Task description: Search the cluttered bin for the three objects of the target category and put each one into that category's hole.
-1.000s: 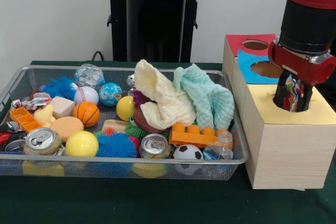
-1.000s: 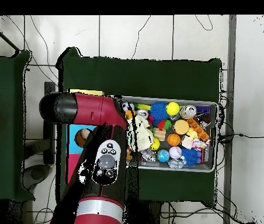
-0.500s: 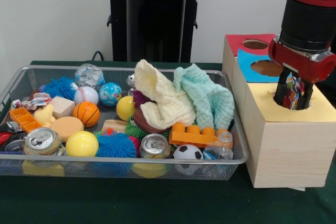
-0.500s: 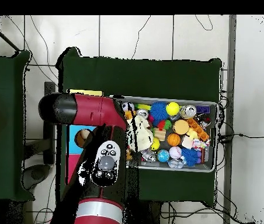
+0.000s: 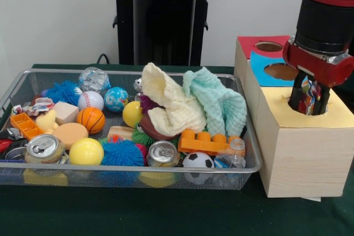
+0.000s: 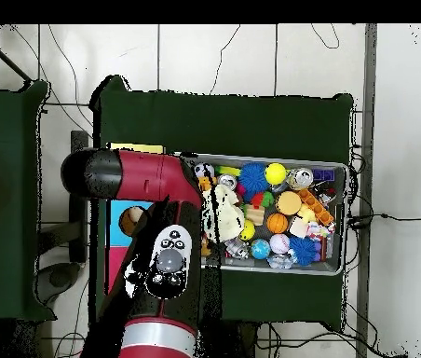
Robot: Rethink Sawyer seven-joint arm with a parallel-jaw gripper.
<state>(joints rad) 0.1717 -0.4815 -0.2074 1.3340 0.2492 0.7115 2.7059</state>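
Observation:
My gripper [image 5: 308, 102] stands upright over the hole of the yellow-topped box [image 5: 279, 110] at the right. It is shut on a crumpled wrapper [image 5: 311, 92] with a red, yellow and blue print, held between the black fingers just above the box top. The hole itself is visible around the fingers. A second printed wrapper [image 5: 37, 105] lies at the left end of the wire mesh bin [image 5: 133, 73]. In the overhead view the red arm [image 6: 154, 270] covers the gripper and most of the boxes; the bin's rim [image 6: 343, 219] shows to its right.
The bin holds several balls, cans [image 5: 45, 146], an orange brick [image 5: 202, 142], a cream cloth [image 5: 168, 106] and a mint cloth [image 5: 218, 103]. The blue-topped box [image 5: 264, 71] and red-topped box [image 5: 260, 45] stand behind the yellow one. The black pedestal [image 5: 163, 20] is at the back.
The gripper has stayed at the hole, with the wrapper still between its fingers. Nothing in the bin has moved.

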